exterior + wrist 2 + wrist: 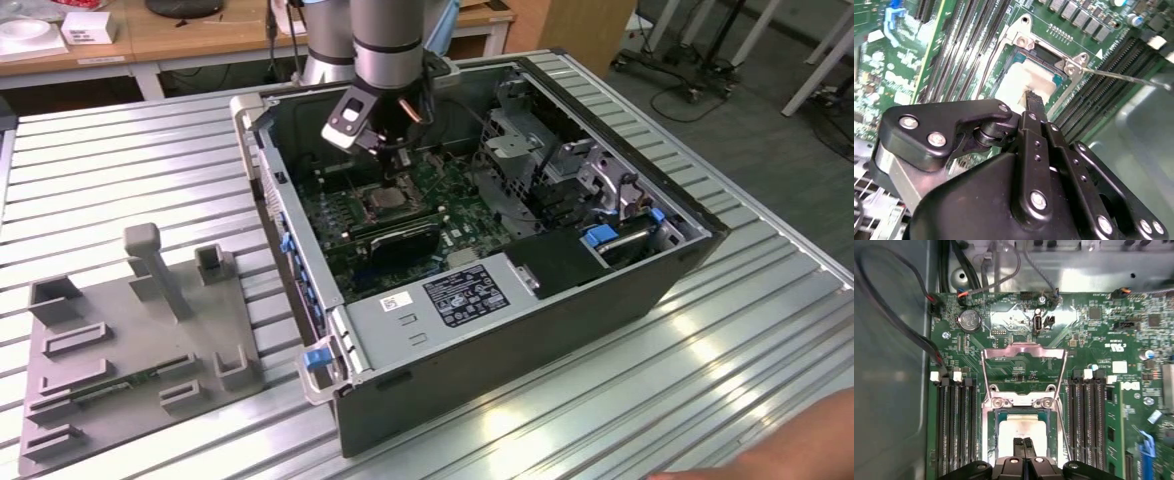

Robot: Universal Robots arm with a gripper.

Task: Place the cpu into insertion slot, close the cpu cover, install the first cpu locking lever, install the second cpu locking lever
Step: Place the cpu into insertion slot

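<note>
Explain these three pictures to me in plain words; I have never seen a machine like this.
One robot arm reaches into an open computer case lying on a slatted metal table. The exterior view looks on from outside. Both wrist views ride on the arm and look at the green circuit board. The pincer, shut, sits right above the cpu, which lies in the insertion slot. The cpu cover is swung open. A grey holder block rests beside the case.

The arm (387,40) stands near vertical; its tool (1022,441) points straight down, fingers (1017,444) pressed together.
</note>
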